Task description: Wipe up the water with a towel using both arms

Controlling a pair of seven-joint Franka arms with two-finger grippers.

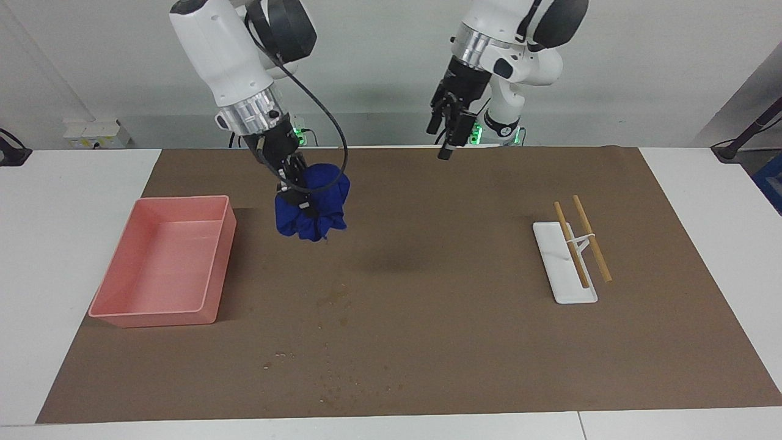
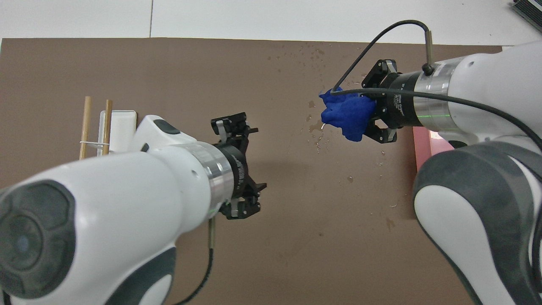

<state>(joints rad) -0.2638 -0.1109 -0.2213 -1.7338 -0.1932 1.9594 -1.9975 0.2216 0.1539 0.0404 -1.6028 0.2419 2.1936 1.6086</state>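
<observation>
The deep blue towel [image 1: 317,220] [image 2: 345,112] hangs bunched in the air over the brown mat, beside the pink tray. My right gripper [image 1: 300,198] [image 2: 371,113] is shut on the towel, its fingertips buried in the folds. My left gripper [image 1: 449,143] [image 2: 258,157] is open and empty, raised over the middle of the mat, well apart from the towel. Water [image 1: 333,299] [image 2: 315,126] lies as small droplets and damp specks on the mat under and around the towel, with more water specks [image 1: 330,385] [image 2: 313,53] toward the mat's edge farthest from the robots.
A pink tray [image 1: 208,269] [image 2: 421,144] stands at the right arm's end of the mat. At the left arm's end is a white rest [image 1: 559,269] [image 2: 123,123] with two wooden chopsticks [image 1: 591,238] [image 2: 86,127] joined by a band.
</observation>
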